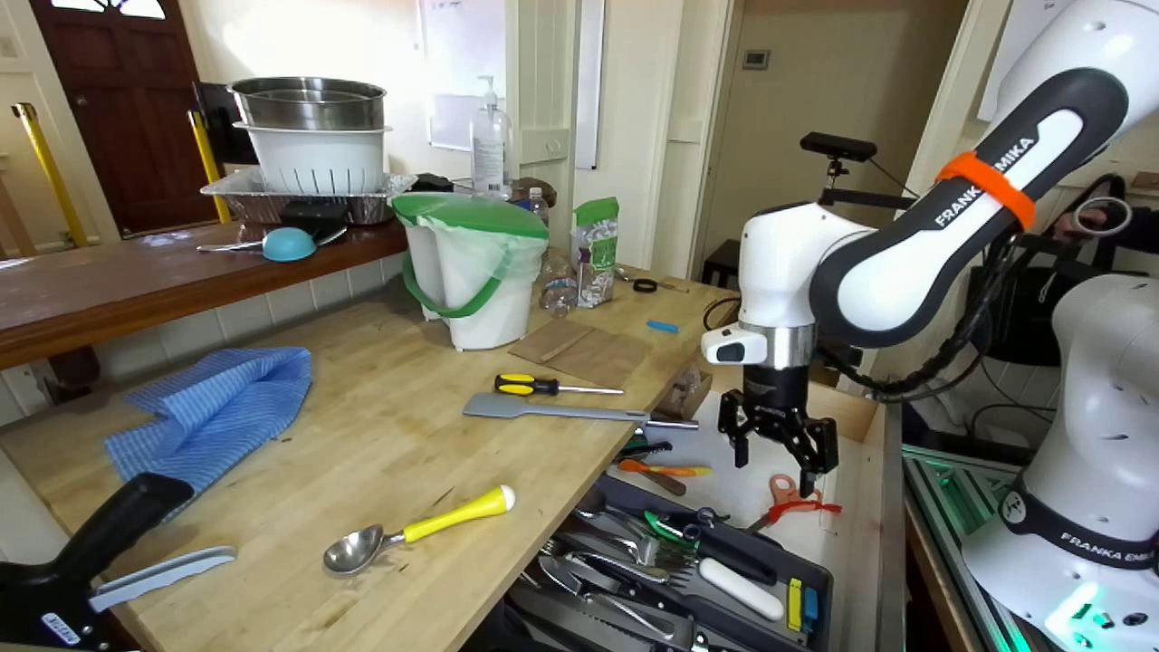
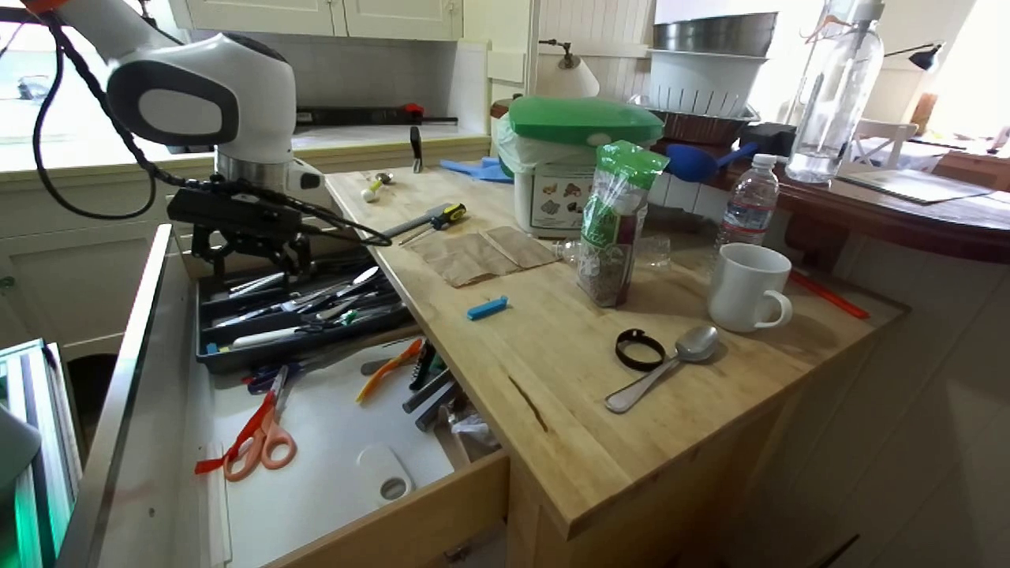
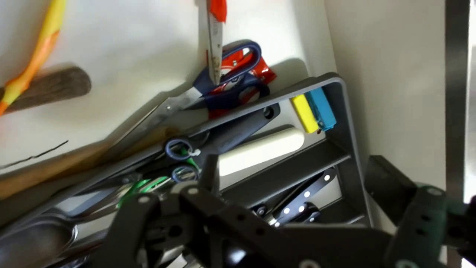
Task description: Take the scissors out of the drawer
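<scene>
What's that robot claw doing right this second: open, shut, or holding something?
Gripper: open, its jaws spread apart above the drawer, holding nothing.

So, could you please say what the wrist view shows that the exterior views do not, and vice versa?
Only the wrist view: white markings on a red wrapper. Only the exterior views: the handle loops of the orange-handled scissors, the screwdriver and the green-lidded bucket. Shared: those scissors' blades, the open gripper, and the cutlery tray inside the drawer.
</scene>
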Tool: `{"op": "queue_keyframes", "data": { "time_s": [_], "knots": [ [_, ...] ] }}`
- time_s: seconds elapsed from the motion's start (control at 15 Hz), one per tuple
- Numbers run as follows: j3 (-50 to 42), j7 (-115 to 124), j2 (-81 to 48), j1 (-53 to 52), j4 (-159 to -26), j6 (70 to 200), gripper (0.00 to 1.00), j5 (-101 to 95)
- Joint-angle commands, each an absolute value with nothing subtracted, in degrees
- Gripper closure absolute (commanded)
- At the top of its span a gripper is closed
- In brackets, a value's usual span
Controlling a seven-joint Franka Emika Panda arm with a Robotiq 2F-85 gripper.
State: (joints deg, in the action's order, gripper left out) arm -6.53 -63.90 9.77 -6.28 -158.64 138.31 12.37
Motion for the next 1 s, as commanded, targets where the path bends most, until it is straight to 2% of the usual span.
{"op": "queue_keyframes", "data": {
  "time_s": [0.0,0.27,0.53,0.93],
  "knots": [
    [-3.0,-55.5,3.6,-5.8,-158.6,139.0,0.0,11.8],
    [-0.5,-45.0,1.0,-5.5,-158.6,138.7,0.0,14.6],
    [0.0,-46.0,1.2,-5.0,-158.4,138.2,0.0,13.2],
    [-0.1,-36.0,-1.0,-3.1,-157.8,140.8,0.0,-7.8]
  ]
}}
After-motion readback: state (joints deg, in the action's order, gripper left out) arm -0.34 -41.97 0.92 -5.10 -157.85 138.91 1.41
